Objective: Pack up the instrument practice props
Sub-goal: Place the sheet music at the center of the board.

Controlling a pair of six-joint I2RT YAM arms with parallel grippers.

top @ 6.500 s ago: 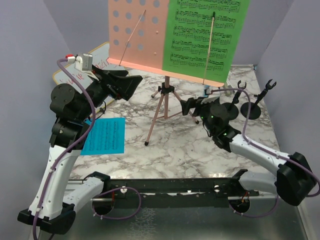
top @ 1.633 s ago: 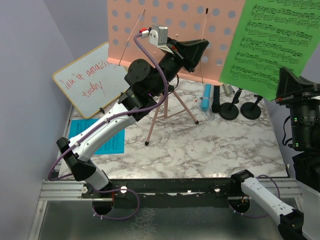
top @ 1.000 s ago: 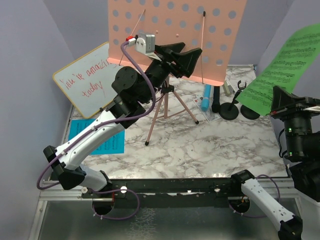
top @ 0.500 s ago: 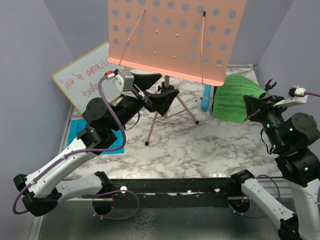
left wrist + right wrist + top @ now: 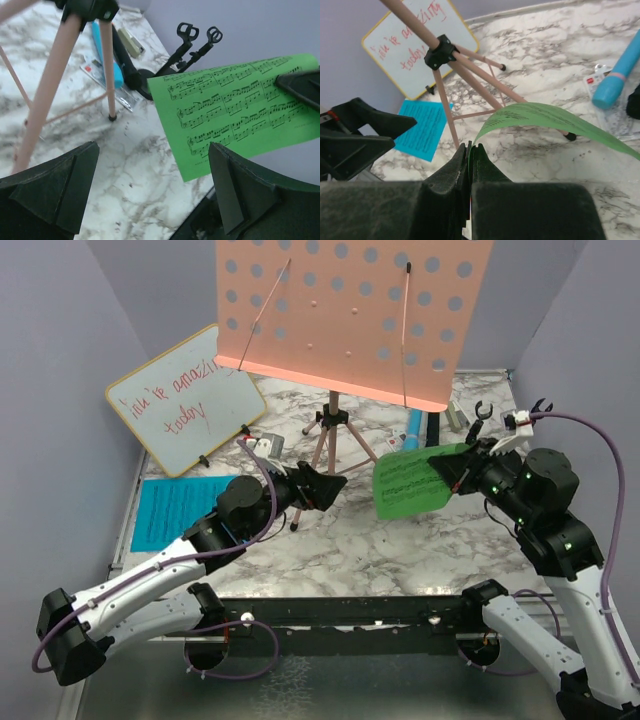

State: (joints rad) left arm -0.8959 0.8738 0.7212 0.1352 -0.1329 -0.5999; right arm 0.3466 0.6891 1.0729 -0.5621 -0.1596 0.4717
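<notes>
Right fingers (image 5: 451, 175) are pinched shut on one edge of the green music sheet (image 5: 412, 483), so it hangs curled above the desk (image 5: 400, 550) by the pink stand (image 5: 350, 310), while the left fingers (image 5: 50, 190) sit wide open and empty, probably ready to help.

Whiteboard (image 5: 185, 400) left of tripod (image 5: 328, 435), microphones (image 5: 616, 79) right

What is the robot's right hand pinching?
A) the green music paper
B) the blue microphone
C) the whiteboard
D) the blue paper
A: the right gripper is shut on an edge of the green music sheet, which curls up in the air, while the blue sheet lies flat, far from it.
</notes>
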